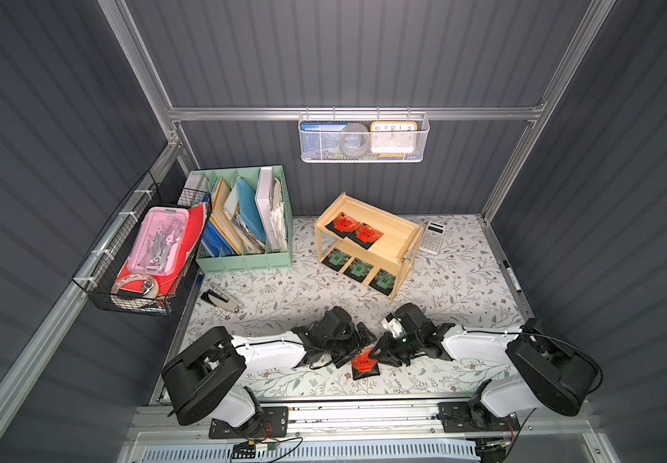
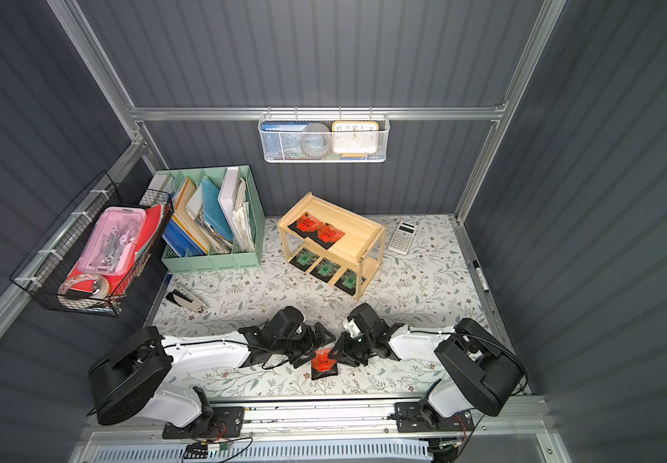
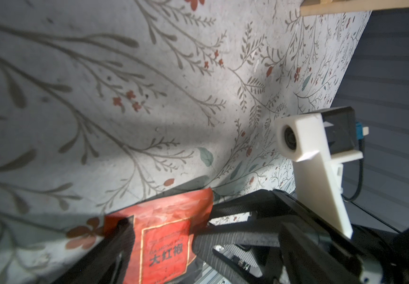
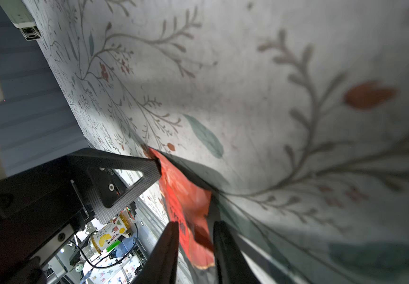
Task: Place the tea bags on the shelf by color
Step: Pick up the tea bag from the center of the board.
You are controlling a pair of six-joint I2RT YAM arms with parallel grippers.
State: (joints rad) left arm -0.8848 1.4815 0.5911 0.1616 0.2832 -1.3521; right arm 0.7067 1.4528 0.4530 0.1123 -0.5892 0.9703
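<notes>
Loose tea bag: we see one red tea bag (image 1: 365, 365) off the shelf, lying on the worktop (image 1: 283, 292) at the front, between the two arms.
Right fingers: the right fingers (image 4: 171, 246) stand on either side of its edge. We cannot tell whether they are pinching it.
Left fingers: the left fingers (image 4: 124, 162) are spread wide and grasp nothing. One tip touches the bag's corner, and we judge it braces the bag against sliding.
Shelf: the wooden shelf (image 1: 394, 236) at the back holds two red tea bags (image 1: 343, 223) on its top tier. Three green tea bags (image 1: 358, 268) lie in a row on the lower tier.
Why so: we judge each tier takes one colour, so the bare end of the top tier suits the third red bag.
File box: the mint file box (image 1: 243, 262) holds folders and papers.
Mesh basket: the white basket (image 1: 312, 149) on the back rail holds a clock (image 1: 394, 136) and a tape roll (image 1: 354, 138).
</notes>
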